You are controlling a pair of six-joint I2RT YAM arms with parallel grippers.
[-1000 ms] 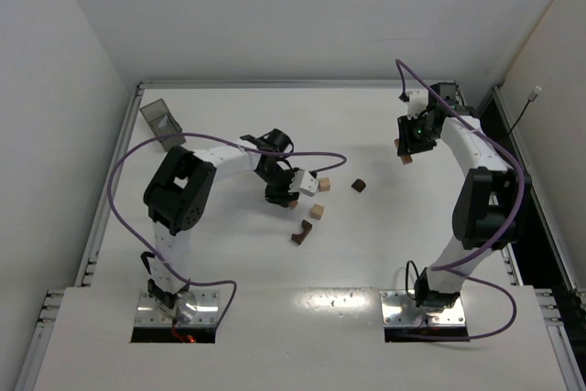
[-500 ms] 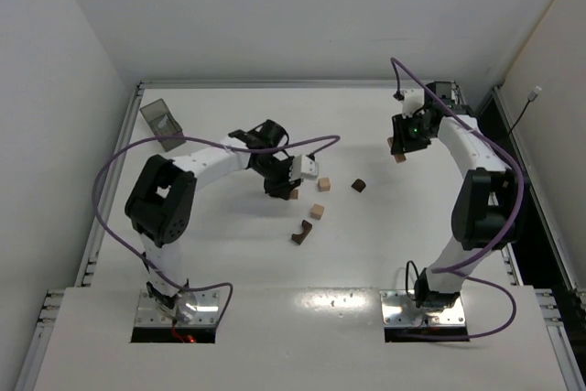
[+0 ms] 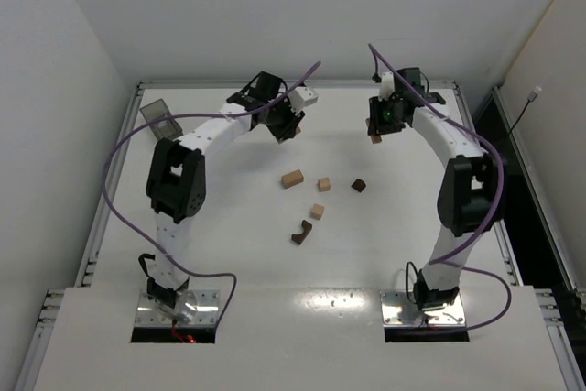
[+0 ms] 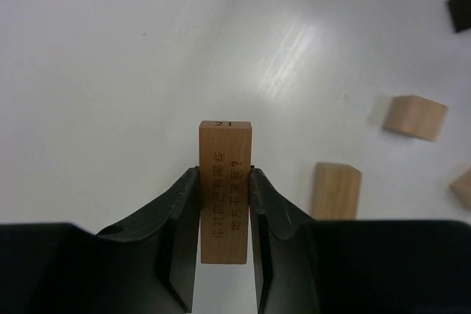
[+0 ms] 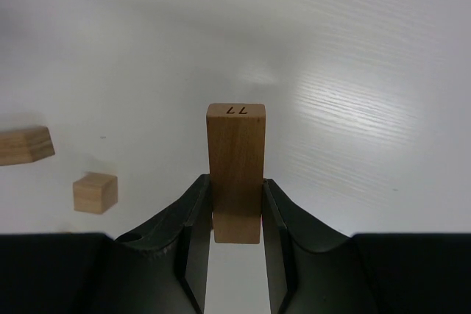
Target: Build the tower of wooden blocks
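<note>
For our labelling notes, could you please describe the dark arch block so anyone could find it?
On the white table, find the loose wooden blocks near its middle. The dark brown arch lies closest to the near edge; only it has a curved notch, unlike the tan pieces and dark cube.

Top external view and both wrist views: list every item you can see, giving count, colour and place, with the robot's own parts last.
Tan brick: one, light tan, loose, mid-table.
Tan cubes: two, light tan, right of that brick.
Dark cube: one, dark brown, right of the tan cubes.
Dark arch: one, dark brown, nearest the arm bases.
Lettered brick: one, tan, clamped in the left hand.
Numbered brick: one, tan, clamped in the right hand.
Tray: one, dark translucent, far left corner.
Table: one, white.
Arms: two, black and white, purple cables.
</note>
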